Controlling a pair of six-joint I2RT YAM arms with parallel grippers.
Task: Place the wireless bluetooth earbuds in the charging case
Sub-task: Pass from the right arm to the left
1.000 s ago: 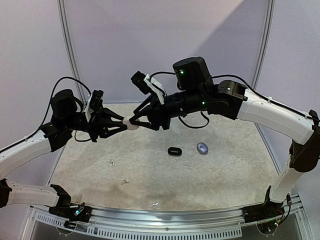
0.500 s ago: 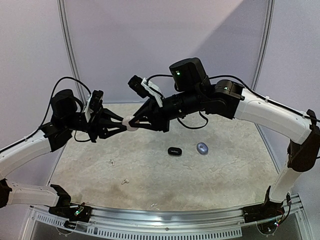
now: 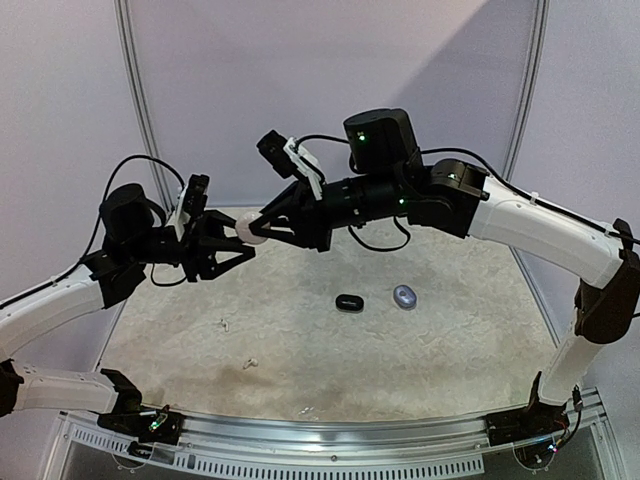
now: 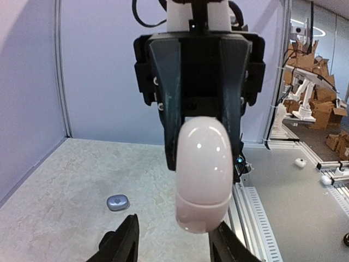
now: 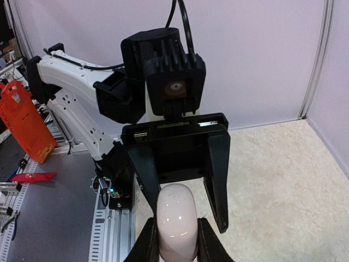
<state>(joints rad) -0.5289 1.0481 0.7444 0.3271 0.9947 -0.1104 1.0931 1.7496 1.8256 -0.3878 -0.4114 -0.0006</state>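
Table (image 3: 450,340), pale and mottled, carries the loose pieces; both arms meet above its far left part. Right gripper (image 3: 268,226) reaches in from 3 o'clock in the top view and is clamped on the white charging case (image 3: 247,229), one finger on each flank. Left gripper (image 3: 238,243) faces it from 8 o'clock with its jaws apart. In the left wrist view its fingers (image 4: 122,243) stand either side of the case's free end, which lies between them, though contact cannot be told.

The case is held in the air, off the table. Its long axis runs in line with the right gripper's fingers, roughly 2 to 8 o'clock in the top view, so the rounded free end points straight at the left gripper. A seam rings the case near that free end, and the case appears closed. The left arm is therefore judged the nearer one for working that end, while the right arm serves as the holder.

Black pebble (image 3: 347,302) and silvery-grey pebble (image 3: 404,296) lie side by side on the table at 4 o'clock of the case, well apart from both grippers. Whether they are earbuds or further cases cannot be told. White specks (image 3: 250,364) lie scattered towards 6 o'clock, too small to identify.
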